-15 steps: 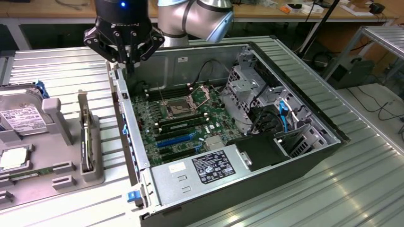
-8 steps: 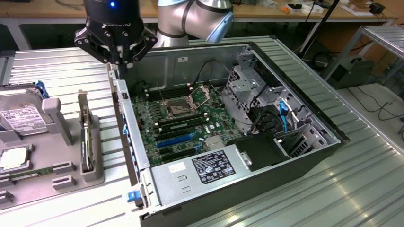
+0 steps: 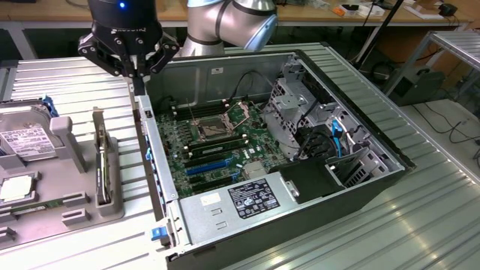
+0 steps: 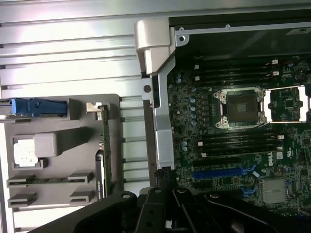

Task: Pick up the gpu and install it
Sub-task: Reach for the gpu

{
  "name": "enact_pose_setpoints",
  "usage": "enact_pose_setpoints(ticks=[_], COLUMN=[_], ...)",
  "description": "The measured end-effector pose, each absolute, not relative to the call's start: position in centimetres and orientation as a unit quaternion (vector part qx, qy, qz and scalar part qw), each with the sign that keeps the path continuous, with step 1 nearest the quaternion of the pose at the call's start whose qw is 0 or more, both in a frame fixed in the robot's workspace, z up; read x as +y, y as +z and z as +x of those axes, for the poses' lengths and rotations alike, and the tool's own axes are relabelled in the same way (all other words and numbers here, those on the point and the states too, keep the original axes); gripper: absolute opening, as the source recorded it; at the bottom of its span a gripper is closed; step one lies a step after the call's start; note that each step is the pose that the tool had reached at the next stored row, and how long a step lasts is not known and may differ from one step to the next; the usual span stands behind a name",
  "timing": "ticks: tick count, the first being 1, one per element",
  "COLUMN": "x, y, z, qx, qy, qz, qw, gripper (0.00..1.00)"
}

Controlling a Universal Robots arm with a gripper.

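- Gripper (image 3: 138, 79) pinched shut, nothing in it; it hangs above the case (image 3: 225, 216) wall on the tray side, well above the gpu.
- Gpu (image 3: 102, 163) not picked up yet: it stands on edge in a slot of the grey tray (image 3: 75, 199), on the exterior view's left, just beside the case.
- On edge like that, its top edge is free and the slot keeps it upright; my guess is that's so the fingers can come down over it.
- Its pale bracket end points toward the arm's side; the wrist view shows the thin green edge and bracket too.
- Hard drive (image 3: 22, 138) and memory stick (image 3: 30, 205) sit in their own tray pockets, apart from the gpu.
- Case lies on its side, lid off, so the motherboard (image 3: 217, 140) faces up and a card can go straight down.
- Blue slots (image 3: 210, 166) bare, no card in them, so install not started.
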State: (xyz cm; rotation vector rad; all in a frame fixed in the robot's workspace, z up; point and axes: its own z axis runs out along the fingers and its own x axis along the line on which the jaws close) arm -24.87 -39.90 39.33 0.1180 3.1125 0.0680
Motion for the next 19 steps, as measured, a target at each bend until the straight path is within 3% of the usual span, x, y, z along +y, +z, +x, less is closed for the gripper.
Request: enact_pose_setpoints(ticks=[19], x=[-39.9], y=[39.3], z=[-27.1], qx=[0.999], qy=[0.022], qz=[0.038], qw=[0.013], gripper=[0.1])
